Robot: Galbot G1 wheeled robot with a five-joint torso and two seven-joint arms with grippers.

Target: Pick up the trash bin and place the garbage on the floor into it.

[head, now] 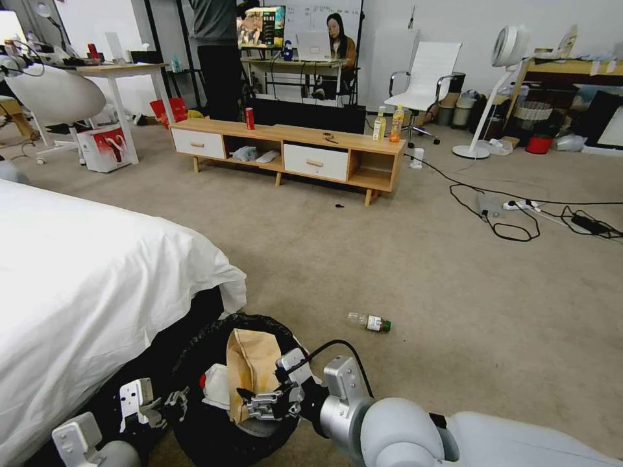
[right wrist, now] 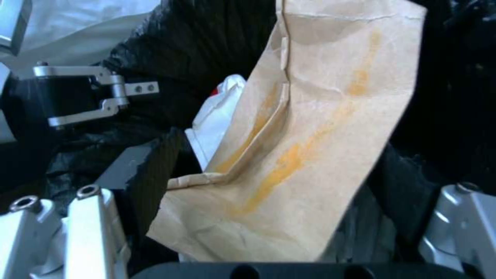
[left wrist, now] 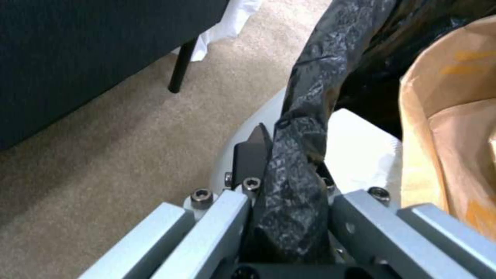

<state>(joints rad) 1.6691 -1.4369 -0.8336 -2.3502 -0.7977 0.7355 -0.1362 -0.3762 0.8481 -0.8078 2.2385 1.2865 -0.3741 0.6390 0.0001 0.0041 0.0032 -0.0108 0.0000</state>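
Note:
The trash bin (head: 259, 322), lined with a black bag, is at the bottom of the head view beside the bed. My left gripper (head: 172, 399) is shut on its bag-covered rim (left wrist: 300, 155). A tan paper bag (head: 253, 363) stands upright inside the bin, with white tissue (head: 217, 386) beside it. My right gripper (head: 263, 405) is over the bin, open, its fingers spread on either side of the paper bag (right wrist: 320, 116). A small clear green-capped bottle (head: 370, 322) lies on the carpet just beyond the bin to the right.
The white bed (head: 84, 279) fills the left side. A low wooden cabinet (head: 292, 139) stands farther off, carrying an upright red can (head: 250, 118) and two drink bottles (head: 387, 124). Cables and a power strip (head: 513, 207) lie at the right. Open carpet lies between.

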